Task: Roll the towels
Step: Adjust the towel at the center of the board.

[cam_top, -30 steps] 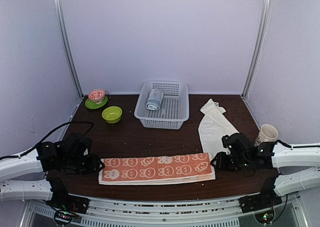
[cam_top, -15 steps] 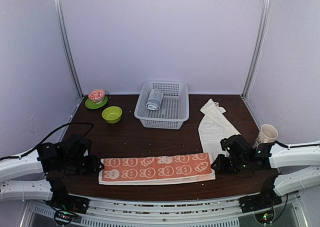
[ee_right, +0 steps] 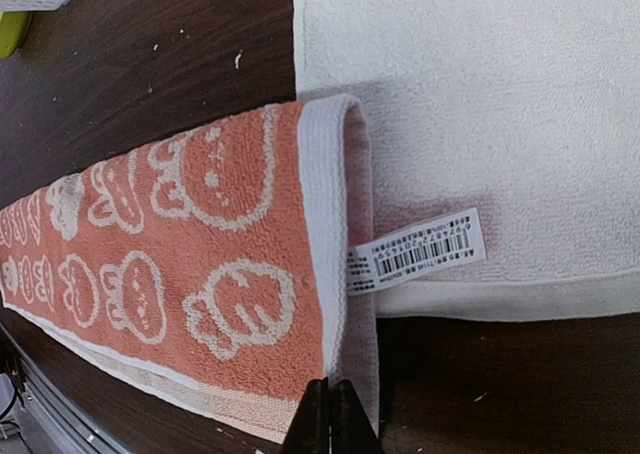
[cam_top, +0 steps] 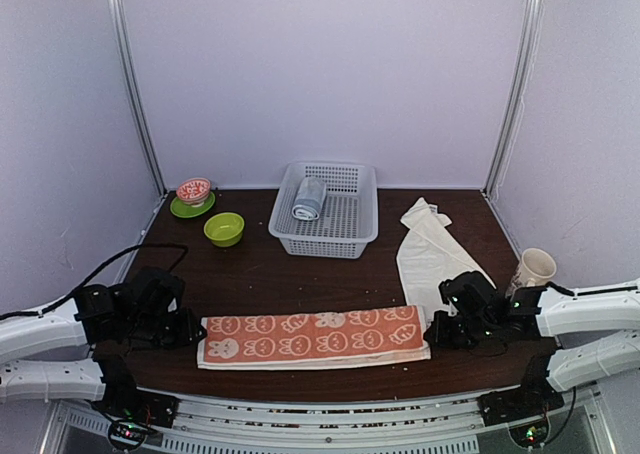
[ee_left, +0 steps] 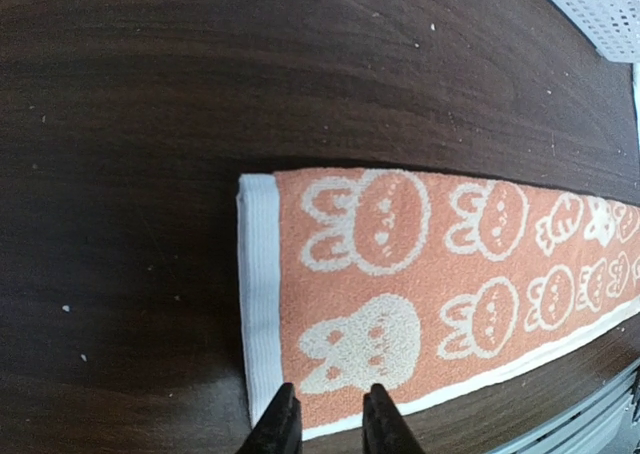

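Observation:
The salmon-orange towel (cam_top: pixel 315 337) with white rabbit prints lies flat as a long strip near the table's front edge. The cream-white towel (cam_top: pixel 430 249) lies crumpled at the right, and its near end runs under the orange towel's right end (ee_right: pixel 180 244). My left gripper (ee_left: pixel 325 419) hovers over the orange towel's near-left corner (ee_left: pixel 450 264), its jaws a narrow gap apart with cloth showing between them. My right gripper (ee_right: pixel 330 414) is shut on the white-bordered right end of the orange towel, just left of the cream towel (ee_right: pixel 480 94).
A white basket (cam_top: pixel 345 236) at the back centre holds a grey-blue rolled towel (cam_top: pixel 309 199). A green bowl (cam_top: pixel 224 229) and a red bowl on a green saucer (cam_top: pixel 194 190) sit at the back left. A cup (cam_top: pixel 535 267) stands by the right arm. A barcode label (ee_right: pixel 420 249) sticks out beside the orange towel's end.
The right jaws have closed onto the orange towel's right end. The left jaws have narrowed over the left corner. Both arms have barely shifted, and the towels lie as before.

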Available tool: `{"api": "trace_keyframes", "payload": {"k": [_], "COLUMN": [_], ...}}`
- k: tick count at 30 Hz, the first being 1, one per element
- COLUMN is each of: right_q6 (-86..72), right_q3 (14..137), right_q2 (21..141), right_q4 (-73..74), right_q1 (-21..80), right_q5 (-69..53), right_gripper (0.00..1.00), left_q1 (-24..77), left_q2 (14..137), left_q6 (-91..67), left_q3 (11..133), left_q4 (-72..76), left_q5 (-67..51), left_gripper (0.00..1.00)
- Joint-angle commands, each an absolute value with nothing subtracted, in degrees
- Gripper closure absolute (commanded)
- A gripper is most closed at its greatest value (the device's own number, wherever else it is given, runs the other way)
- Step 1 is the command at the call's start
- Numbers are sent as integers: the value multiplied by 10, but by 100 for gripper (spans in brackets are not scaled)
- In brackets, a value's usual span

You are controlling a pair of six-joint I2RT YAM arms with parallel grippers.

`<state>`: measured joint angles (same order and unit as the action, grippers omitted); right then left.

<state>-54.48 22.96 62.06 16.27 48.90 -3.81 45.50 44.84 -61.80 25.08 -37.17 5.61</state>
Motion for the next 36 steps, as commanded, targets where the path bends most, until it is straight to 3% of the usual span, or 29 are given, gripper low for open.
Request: {"api": "trace_keyframes", "payload": {"k": [1, 15, 36], "right_q6": [-550, -522, -501], "right_q3": [227, 273, 201], "right_q2": [618, 548, 576], "right_q4": [164, 271, 280], "right_q1": [494, 495, 495], "right_q5": [-37, -96, -133], "right_gripper": [100, 100, 100], "left_q1": [459, 459, 459], "left_q2": [479, 551, 592], "left_q6": [-597, -588, -586], "left_q3": [273, 265, 252], "left_q4": [-317, -278, -261], "left_q5": [34, 38, 33], "left_gripper": [81, 100, 100]}}
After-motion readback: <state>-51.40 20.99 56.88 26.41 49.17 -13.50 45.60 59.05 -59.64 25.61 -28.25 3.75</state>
